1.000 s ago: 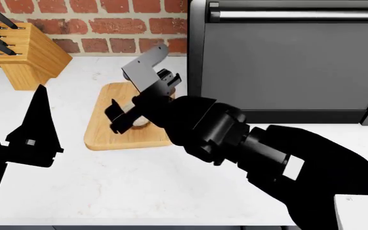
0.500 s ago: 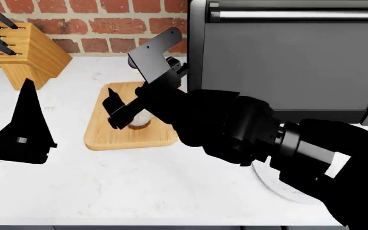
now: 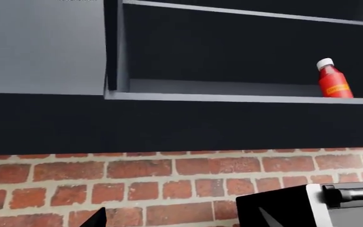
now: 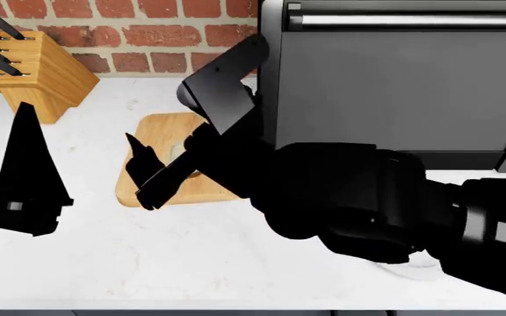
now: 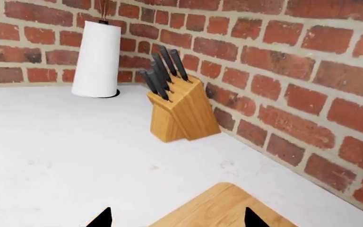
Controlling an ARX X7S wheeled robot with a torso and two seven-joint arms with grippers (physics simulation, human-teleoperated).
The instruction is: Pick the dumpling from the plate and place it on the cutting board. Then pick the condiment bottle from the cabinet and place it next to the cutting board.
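Note:
The dumpling (image 4: 180, 150) lies on the cutting board (image 4: 156, 128), mostly hidden behind my right arm. My right gripper (image 4: 139, 170) is open and empty, raised over the board's front left part, apart from the dumpling. In the right wrist view the right gripper (image 5: 177, 220) spans a corner of the board (image 5: 222, 208). My left gripper (image 4: 26, 131) points upward at the left, open and empty. In the left wrist view the left gripper (image 3: 181, 220) faces the brick wall under an open cabinet shelf holding the red condiment bottle (image 3: 332, 79). The plate (image 4: 418, 268) shows only as a sliver under my right arm.
A wooden knife block (image 4: 37, 72) stands at the back left and also shows in the right wrist view (image 5: 181, 116). A paper towel roll (image 5: 96, 59) stands beyond it. A large black oven (image 4: 394, 79) stands right of the board against the brick wall.
My right gripper has let go of the dumpling and drawn up and back from it; the dumpling stays on the board. My left gripper has risen.

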